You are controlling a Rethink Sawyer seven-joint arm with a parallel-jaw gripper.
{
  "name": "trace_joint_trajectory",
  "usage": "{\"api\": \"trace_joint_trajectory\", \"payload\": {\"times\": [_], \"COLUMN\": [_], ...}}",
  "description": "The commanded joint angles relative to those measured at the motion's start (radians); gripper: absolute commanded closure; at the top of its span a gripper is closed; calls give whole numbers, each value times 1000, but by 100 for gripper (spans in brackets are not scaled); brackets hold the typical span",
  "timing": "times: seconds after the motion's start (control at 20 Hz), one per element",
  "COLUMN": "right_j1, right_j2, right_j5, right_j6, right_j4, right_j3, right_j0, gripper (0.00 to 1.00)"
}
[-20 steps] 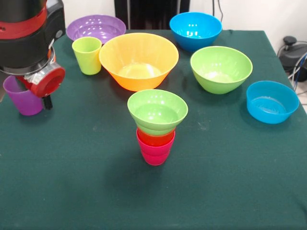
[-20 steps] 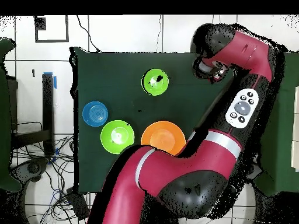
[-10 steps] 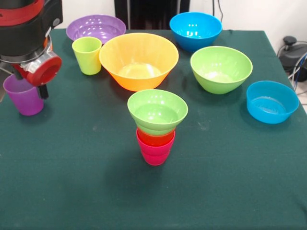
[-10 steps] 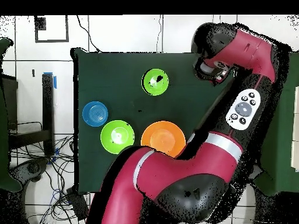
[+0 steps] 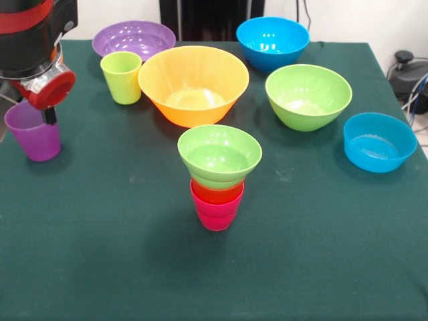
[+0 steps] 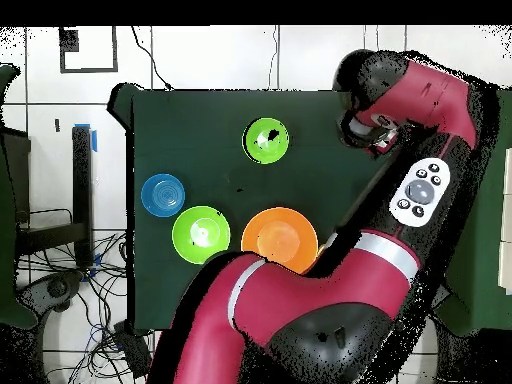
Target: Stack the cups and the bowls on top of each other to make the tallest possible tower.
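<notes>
The tower stands mid-table: a red-pink cup (image 5: 215, 215) lowest, an orange cup (image 5: 217, 194) in it, and the small lime green bowl (image 5: 219, 155) on top. The bowl also shows in the overhead view (image 6: 266, 140). The purple cup (image 5: 33, 136) stands upright at the left edge. My gripper (image 5: 47, 112) hangs just above the purple cup's far rim, apart from the tower; in the overhead view (image 6: 366, 131) it hides that cup. The lime green cup (image 5: 121, 77) stands beside the orange-yellow bowl (image 5: 194, 83).
A purple bowl (image 5: 134, 39) and a blue bowl (image 5: 272, 41) sit at the far edge. A medium lime green bowl (image 5: 308, 95) and a second blue bowl (image 5: 379, 141) sit at the right. The arm (image 6: 300, 320) covers the overhead view's lower right.
My gripper has drifted left in the front view, to just over the purple cup's rim. The purple cup and the tower have not moved.
</notes>
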Motion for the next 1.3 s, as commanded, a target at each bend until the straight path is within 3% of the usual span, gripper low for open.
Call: {"api": "trace_joint_trajectory", "payload": {"times": [0.05, 0.45, 1.0, 1.25, 1.3], "right_j1": [-4, -12, -2, -5, -3], "right_j2": [151, 231, 264, 274, 272], "right_j5": [-70, -205, -305, -323, -304], "right_j6": [-152, -115, -100, -138, -144], "right_j4": [-82, -86, -106, -122, -126], "right_j3": [148, 228, 237, 240, 233], "right_j0": [24, 20, 8, 8, 9], "gripper": [0, 0, 0, 0, 100]}}
